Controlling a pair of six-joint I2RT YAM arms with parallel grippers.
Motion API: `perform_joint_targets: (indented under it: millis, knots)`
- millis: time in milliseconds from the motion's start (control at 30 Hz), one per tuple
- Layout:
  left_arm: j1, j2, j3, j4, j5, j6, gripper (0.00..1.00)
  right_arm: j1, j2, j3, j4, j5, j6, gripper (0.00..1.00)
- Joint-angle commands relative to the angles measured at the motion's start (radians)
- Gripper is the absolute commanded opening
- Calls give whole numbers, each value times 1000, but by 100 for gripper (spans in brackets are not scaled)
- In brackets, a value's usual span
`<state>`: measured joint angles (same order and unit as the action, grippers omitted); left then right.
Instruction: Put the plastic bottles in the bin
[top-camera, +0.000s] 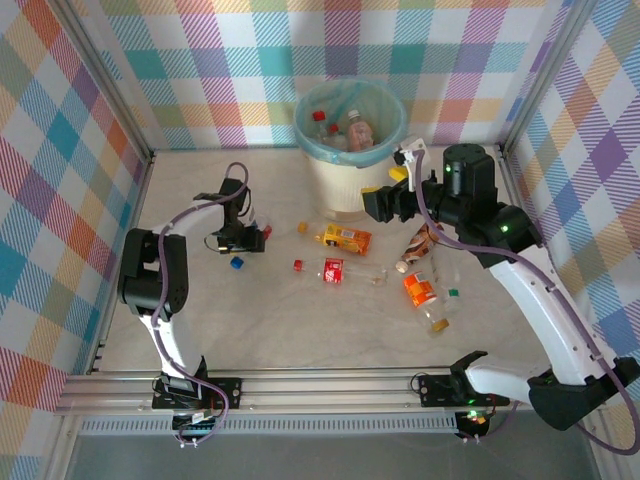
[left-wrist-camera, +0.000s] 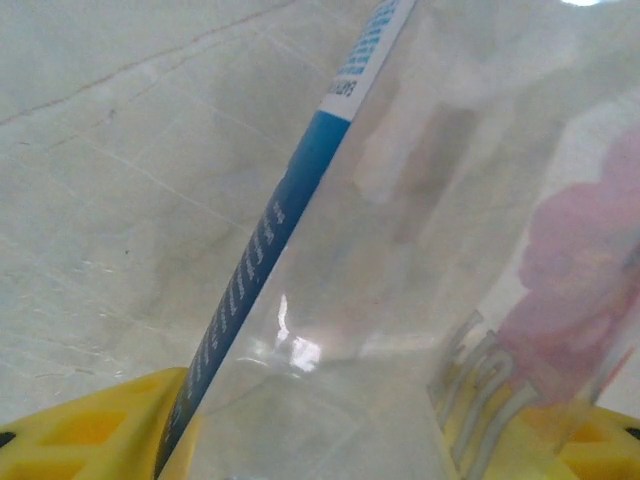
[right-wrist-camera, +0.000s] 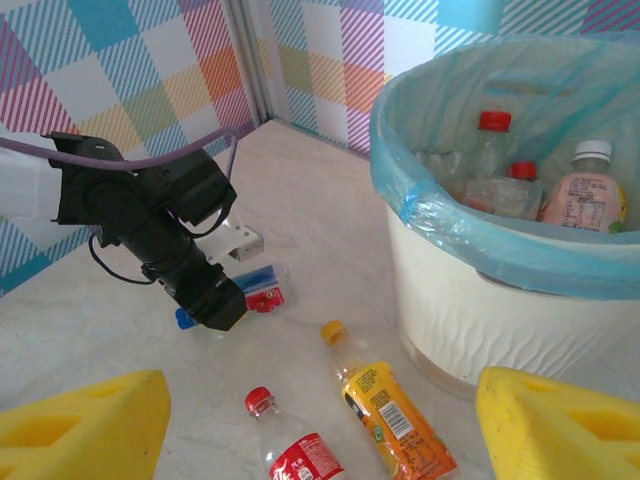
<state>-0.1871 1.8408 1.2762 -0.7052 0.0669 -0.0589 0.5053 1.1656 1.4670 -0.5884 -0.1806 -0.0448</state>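
A tabletop walled in pastel checked cloth is shown from above, with the bin (top-camera: 335, 188), cream with a teal liner, placed at the far edge and several bottles (right-wrist-camera: 585, 190) already inside it. Left of the bin and well apart from it, the left gripper (top-camera: 243, 236) is lowered over a clear bottle (left-wrist-camera: 400, 250) with a blue and pink label, lying on the table. This bottle is bracketed by the yellow fingers (left-wrist-camera: 90, 430), but whether it is truly gripped cannot be told. The right gripper (right-wrist-camera: 320, 430) is held wide open and empty just beside the bin. Between the arms an orange-labelled bottle (top-camera: 345, 237) and a red-labelled bottle (top-camera: 338, 270) are seen lying loose. The clear bottle is judged light, thin-walled, slippery and easily crushed, so it is best taken gently across mid-body
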Motion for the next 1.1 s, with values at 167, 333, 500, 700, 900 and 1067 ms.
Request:
perform_joint_targets:
  millis: [167, 333, 500, 700, 900, 1067]
  knots:
    - [-7, -289, -24, 55, 67, 12, 60, 0, -32, 28, 29, -48, 48, 79]
    - [-56, -515, -73, 169, 164, 8, 57, -1, -48, 7, 145, -193, 99, 79]
    - [-165, -698, -74, 270, 242, 26, 57, 1, -37, -36, 344, -386, 217, 84]
    - [-296, -803, -23, 318, 335, 44, 58, 24, 39, 6, 454, -527, 291, 85]
    - [-376, -810, 39, 284, 317, 62, 58, 93, 89, 63, 460, -542, 252, 87]
    - [-420, -798, 69, 271, 331, 76, 57, 141, 121, 95, 420, -508, 198, 88]
